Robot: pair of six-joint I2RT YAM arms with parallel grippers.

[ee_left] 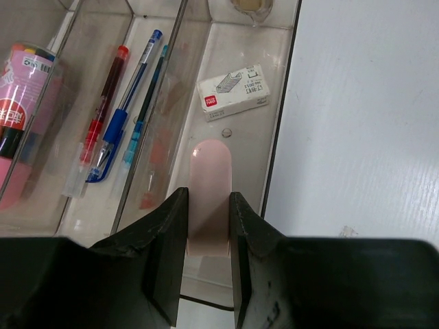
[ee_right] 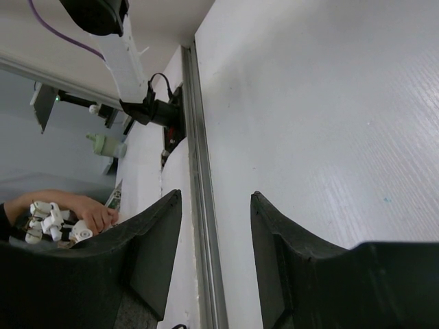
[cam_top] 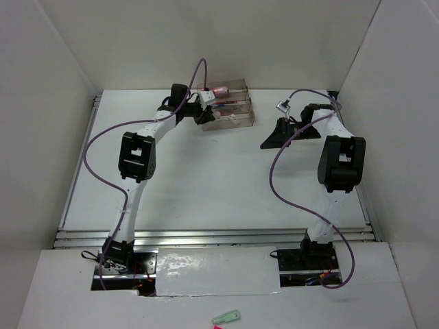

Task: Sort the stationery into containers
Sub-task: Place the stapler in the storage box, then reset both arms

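The left claw [ee_left: 208, 202] is closed on a pale pink eraser [ee_left: 210, 164], which is pinched between the two black fingers [ee_left: 164, 240] with its rounded end sticking out ahead of them. The eraser is over the outermost compartment of the clear smoky organiser [ee_left: 278, 130], the one bordering the bare white surface [ee_left: 357, 137]. Whether its tip touches the compartment floor cannot be told. A white box of staples with a printed label lies flat further along in that same compartment, apart from the pink eraser. In the middle compartment a red pen [ee_left: 103, 110] and a blue pen [ee_left: 127, 103] lie side by side, with a thinner blue pen [ee_left: 145, 99] against the divider. The third compartment holds a pink-labelled item [ee_left: 20, 103], cropped at the edge. The right claw [ee_right: 211, 205] has its jaws apart with nothing between them, above the bare surface and well away from the organiser.
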